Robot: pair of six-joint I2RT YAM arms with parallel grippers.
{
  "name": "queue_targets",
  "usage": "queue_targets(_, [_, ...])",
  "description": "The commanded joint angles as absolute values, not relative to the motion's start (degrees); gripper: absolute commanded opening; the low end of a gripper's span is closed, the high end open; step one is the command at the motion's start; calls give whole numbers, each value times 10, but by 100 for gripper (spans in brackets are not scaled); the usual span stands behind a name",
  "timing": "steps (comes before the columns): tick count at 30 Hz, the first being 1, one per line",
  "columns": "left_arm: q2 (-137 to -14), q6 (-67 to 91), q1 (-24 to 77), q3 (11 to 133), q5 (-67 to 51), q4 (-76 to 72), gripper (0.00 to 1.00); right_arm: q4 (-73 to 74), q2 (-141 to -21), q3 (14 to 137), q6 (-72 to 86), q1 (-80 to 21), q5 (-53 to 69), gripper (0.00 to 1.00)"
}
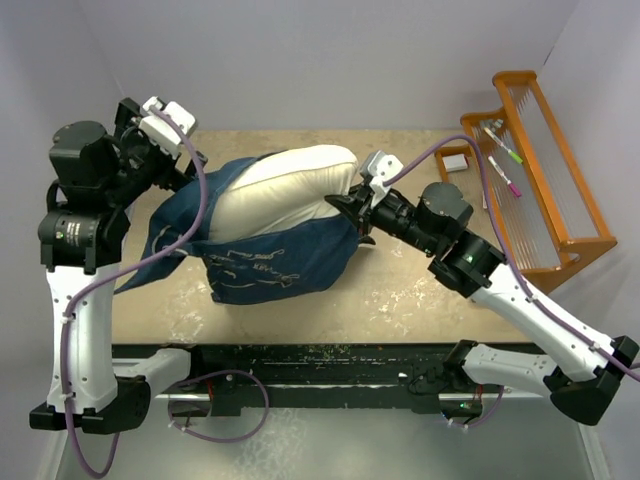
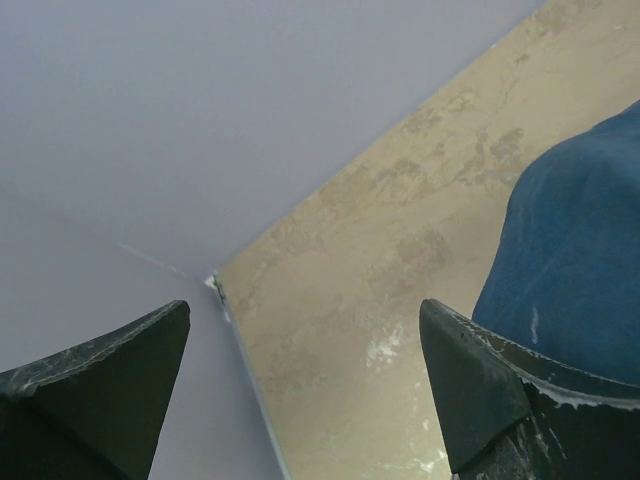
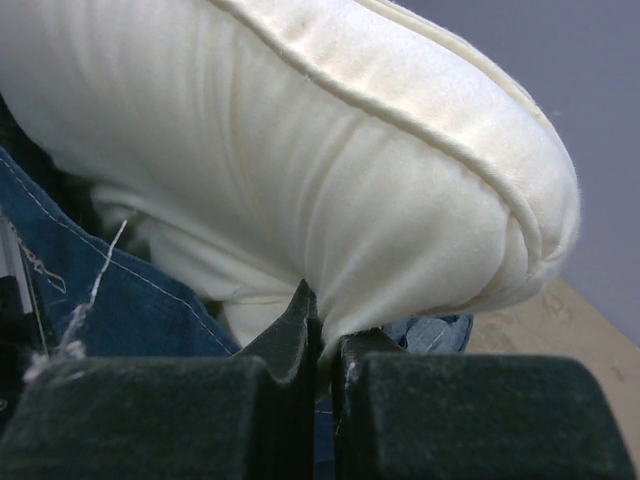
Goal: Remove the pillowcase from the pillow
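Observation:
The cream pillow [image 1: 285,190] is held up over mid-table, its right half out of the navy pillowcase [image 1: 270,262], which still covers its left end and hangs under it. My right gripper [image 1: 350,208] is shut on the pillow's right edge; in the right wrist view the cream fabric [image 3: 330,180] is pinched between the jaws [image 3: 326,335], with blue cloth [image 3: 130,290] below left. My left gripper [image 1: 178,172] is open and empty at the table's back left, beside the pillowcase's left end [image 2: 580,260].
An orange wooden rack [image 1: 545,170] stands at the right with pens [image 1: 505,165] on it. A small white block [image 1: 455,161] lies near it. The grey walls [image 2: 200,120] meet at the table's back-left corner close to the left gripper.

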State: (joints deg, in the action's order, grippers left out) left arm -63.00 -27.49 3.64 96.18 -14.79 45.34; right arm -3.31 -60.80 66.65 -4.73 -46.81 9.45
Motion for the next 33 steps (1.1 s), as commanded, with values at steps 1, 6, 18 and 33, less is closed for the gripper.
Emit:
queue_targets(1, [-652,-371,33,1056,-244,557,99,-99,-611,717,-68,-447,70,0])
queue_targets(6, [-667,-486,33,1055,-346,746,99,-87,-633,755,-74,-436,105,0])
queue_targets(18, [-585,-483,33,949,-192,526,99,-50,-671,781,-83,-428,78,0])
queue_targets(33, [-606,-430,34,1100,-282,574,99,-95,-688,796,-95,-391,20,0])
